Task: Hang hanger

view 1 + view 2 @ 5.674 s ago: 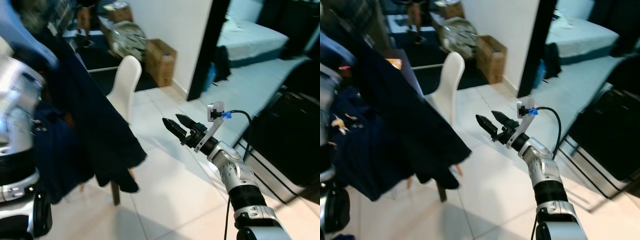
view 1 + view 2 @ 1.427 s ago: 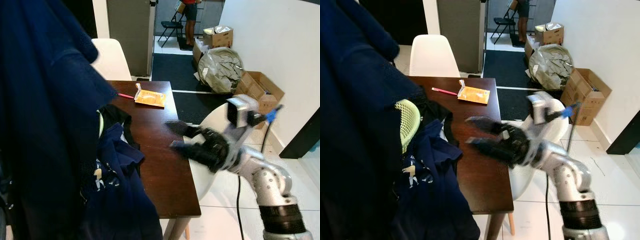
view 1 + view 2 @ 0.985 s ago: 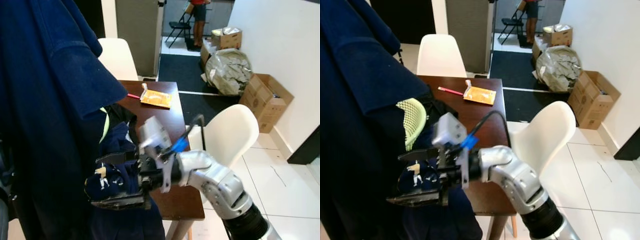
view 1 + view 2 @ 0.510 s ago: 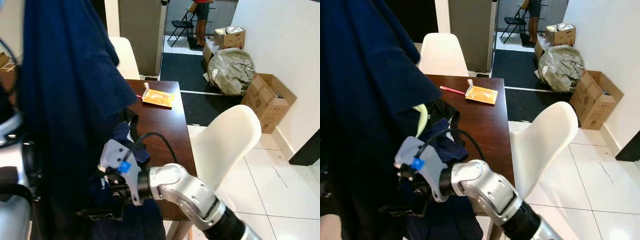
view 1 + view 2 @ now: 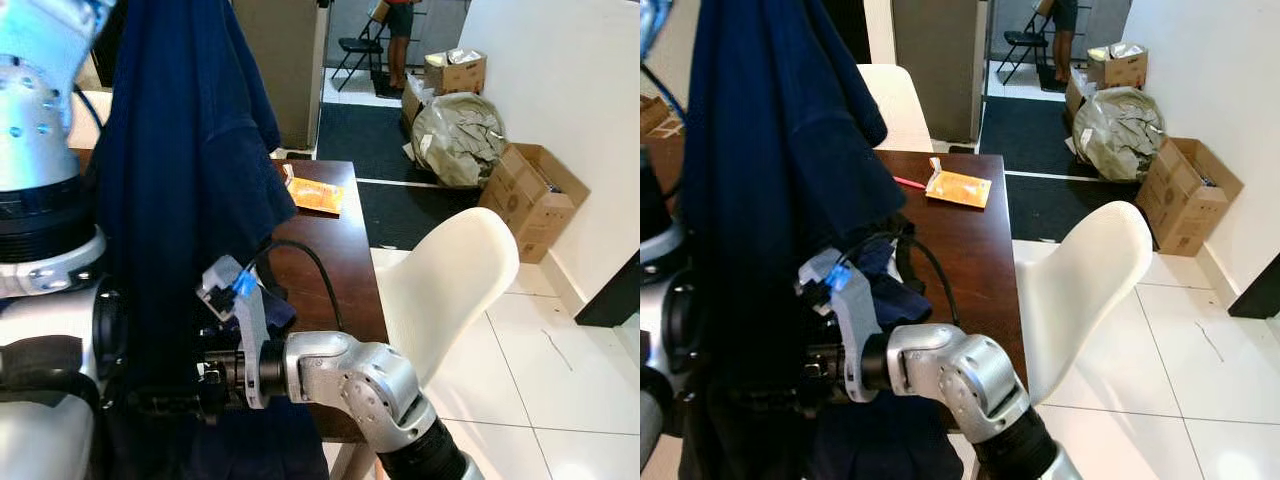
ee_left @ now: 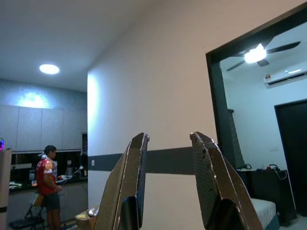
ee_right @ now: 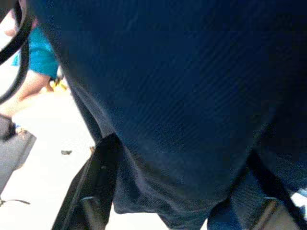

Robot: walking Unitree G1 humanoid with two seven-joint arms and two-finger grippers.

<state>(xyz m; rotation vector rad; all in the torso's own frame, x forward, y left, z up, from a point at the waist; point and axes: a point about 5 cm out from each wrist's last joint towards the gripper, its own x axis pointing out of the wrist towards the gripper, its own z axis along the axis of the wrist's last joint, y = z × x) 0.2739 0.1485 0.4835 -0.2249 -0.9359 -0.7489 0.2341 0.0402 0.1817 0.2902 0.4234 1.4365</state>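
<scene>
At the left of the head views, a dark navy garment [image 5: 185,180] hangs from high by the raised left arm [image 5: 40,150] — the hanger itself is not visible. Judged soft, limp, fairly heavy; it would swing and slip, so best held at the hanger's stiff neck, not the cloth. Left gripper [image 6: 168,187] points at a wall, fingers slightly parted, nothing seen between them. Right gripper [image 7: 177,211] — fingers spread wide around the garment's lower hem. Behind: dark wooden table [image 5: 330,250], white chair [image 5: 450,290], orange packet [image 5: 318,196].
</scene>
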